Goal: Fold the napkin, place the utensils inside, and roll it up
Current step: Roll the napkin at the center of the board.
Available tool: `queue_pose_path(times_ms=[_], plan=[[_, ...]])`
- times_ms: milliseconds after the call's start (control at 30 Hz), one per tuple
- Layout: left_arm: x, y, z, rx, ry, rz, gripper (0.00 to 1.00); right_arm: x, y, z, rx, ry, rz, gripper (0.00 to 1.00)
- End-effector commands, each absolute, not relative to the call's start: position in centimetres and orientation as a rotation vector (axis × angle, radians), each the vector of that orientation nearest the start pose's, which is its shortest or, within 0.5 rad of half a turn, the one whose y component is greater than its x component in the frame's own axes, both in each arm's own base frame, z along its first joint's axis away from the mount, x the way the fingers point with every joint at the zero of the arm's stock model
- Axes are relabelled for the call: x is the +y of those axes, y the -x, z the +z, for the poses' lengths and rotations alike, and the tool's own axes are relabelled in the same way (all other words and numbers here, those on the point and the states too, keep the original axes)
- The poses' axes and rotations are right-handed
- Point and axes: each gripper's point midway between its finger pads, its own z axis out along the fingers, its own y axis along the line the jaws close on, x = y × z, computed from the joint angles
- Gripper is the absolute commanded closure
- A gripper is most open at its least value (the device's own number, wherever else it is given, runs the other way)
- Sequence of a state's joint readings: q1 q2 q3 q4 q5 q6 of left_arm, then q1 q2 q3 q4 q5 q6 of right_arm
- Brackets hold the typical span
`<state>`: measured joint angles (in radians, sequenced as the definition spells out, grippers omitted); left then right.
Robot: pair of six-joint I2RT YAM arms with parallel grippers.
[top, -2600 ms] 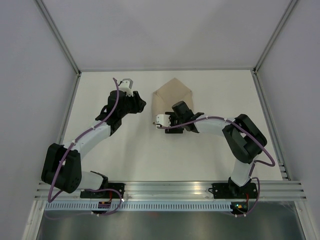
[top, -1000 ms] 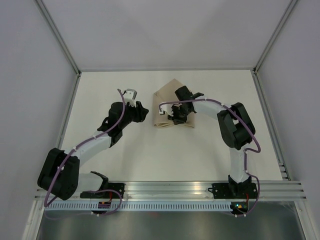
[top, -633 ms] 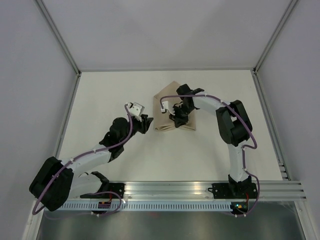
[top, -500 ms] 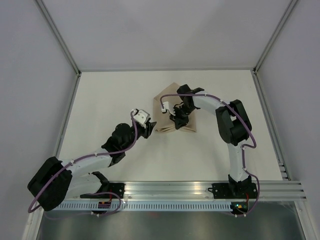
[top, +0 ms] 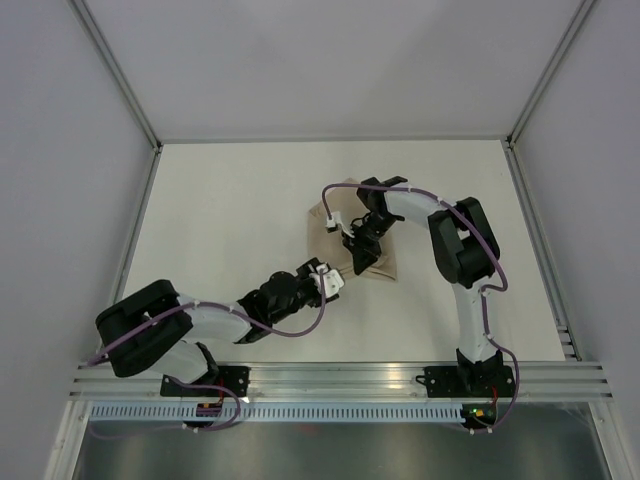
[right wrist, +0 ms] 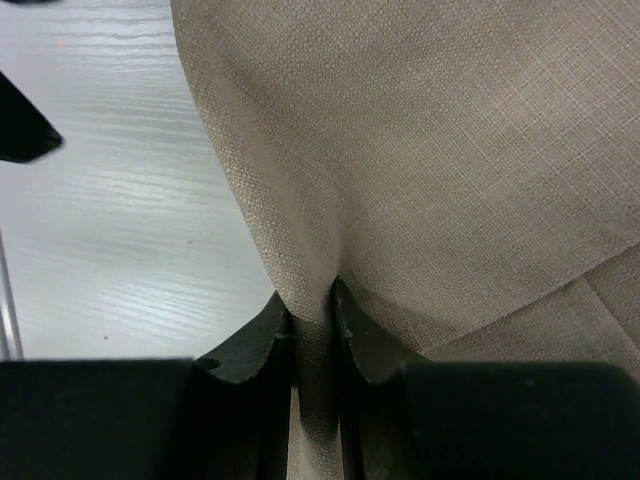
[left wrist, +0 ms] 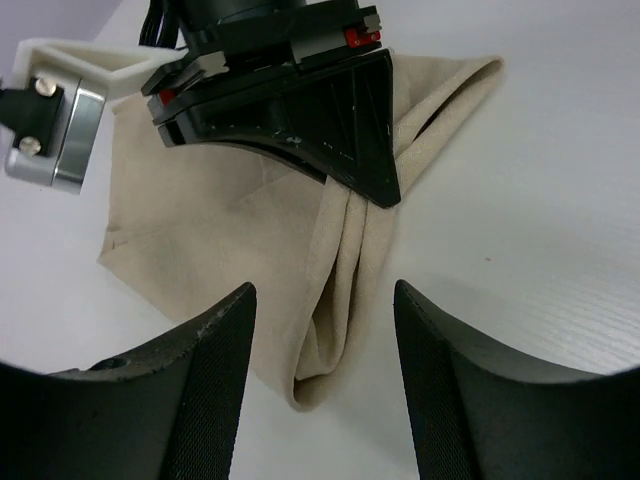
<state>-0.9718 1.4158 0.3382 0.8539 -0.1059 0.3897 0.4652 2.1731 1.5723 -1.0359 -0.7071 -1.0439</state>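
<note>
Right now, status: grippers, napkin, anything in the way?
Right gripper shut on napkin fold. Left gripper open, straddling napkin's bunched end. Fork not in view. Right gripper close ahead of left.

Bright, even light; soft shadows

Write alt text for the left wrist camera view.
The right gripper pinches a raised fold of the beige napkin on the white table. The left gripper, jaws open, faces the napkin's near folded end.

The napkin [top: 316,218] lies on the table [top: 220,210], near tip between the left jaws
</note>
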Motion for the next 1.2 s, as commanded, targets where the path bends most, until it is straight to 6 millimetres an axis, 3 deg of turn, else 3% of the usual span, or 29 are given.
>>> queue_pose_path(times_ms=[0,133,367,1000,1167], plan=[[-32.0,-25.2,12.9,1.275,-1.096,-0.274,0.37,20.6,-25.2,-3.4,2.294,2.022,1.084,0.89],[-34.4,-24.7,11.8,1.247,-1.203,-0.253,0.35,20.5,-25.2,-3.4,2.304,2.014,1.089,0.90],[-36.7,-23.5,9.2,1.226,-1.359,-0.235,0.34,20.6,-25.4,-3.5,2.313,2.006,1.089,0.90],[-37.4,-23.3,4.1,1.239,-1.551,-0.137,0.34,20.6,-25.5,-3.6,2.330,1.999,1.092,0.90],[-37.2,-23.4,2.6,1.269,-1.614,-0.104,0.40,20.6,-25.6,-3.6,2.334,1.992,1.094,0.91]])
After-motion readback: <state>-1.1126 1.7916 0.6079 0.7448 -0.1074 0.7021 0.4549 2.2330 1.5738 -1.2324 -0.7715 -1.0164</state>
